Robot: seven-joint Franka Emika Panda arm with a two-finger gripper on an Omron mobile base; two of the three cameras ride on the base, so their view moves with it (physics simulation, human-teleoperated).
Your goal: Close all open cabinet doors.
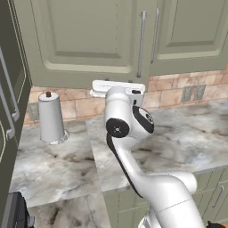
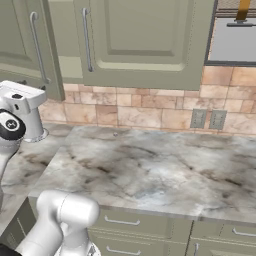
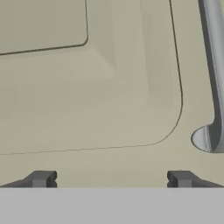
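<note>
Jaws spread, seemingly just short of cabinet door.

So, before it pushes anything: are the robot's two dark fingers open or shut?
Open: on the gripper, the fingertips stand wide apart, facing the sage grey-green cabinet door.

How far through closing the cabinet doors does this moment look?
Near the end, probably. Done: the two upper doors look nearly flush, though the left door still looks slightly ajar beside the right door. In hand: the gripper, fingers spread and holding nothing, faces the left door's lower panel beside its bar handle, seemingly pushing. Left: pushing that door fully shut, then backing away.
</note>
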